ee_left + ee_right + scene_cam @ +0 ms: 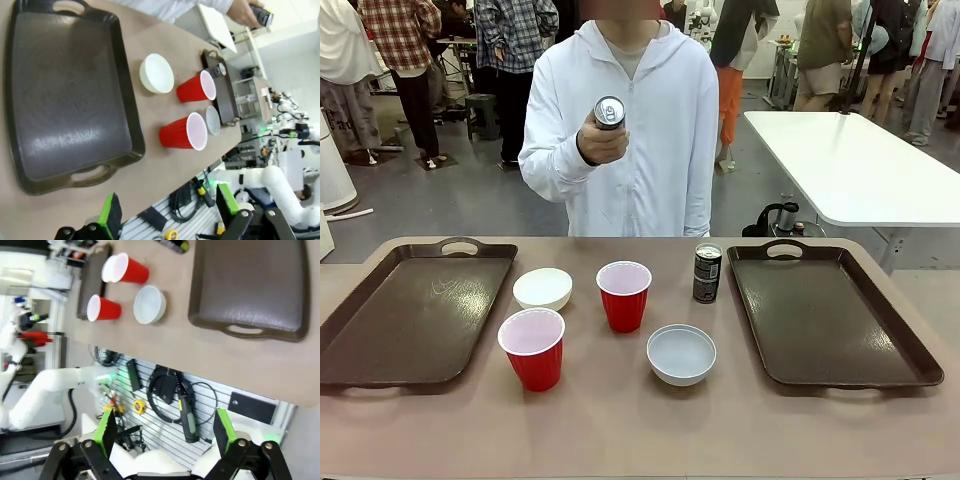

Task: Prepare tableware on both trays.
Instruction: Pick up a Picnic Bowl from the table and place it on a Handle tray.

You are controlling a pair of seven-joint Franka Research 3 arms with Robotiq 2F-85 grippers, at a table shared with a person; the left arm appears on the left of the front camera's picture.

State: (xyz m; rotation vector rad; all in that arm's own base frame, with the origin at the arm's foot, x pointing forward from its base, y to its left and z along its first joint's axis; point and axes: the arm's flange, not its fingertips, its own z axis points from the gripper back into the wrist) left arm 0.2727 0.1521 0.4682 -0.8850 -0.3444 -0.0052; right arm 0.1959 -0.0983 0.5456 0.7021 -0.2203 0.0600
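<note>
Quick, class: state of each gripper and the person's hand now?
Left gripper: open, empty.
Right gripper: open, empty.
Person's hand: holding a drink can.

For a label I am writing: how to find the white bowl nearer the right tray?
Look at the dark brown rectangular plastic tray on the robot's right. Left of its near corner stands a small white round bowl. The other white bowl sits farther back, by the left tray.

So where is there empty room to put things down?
Both trays are bare inside: the left tray and the right tray. The table strip nearest the robot is free too. Between the trays it is crowded: two red cups, two bowls, a can.
</note>
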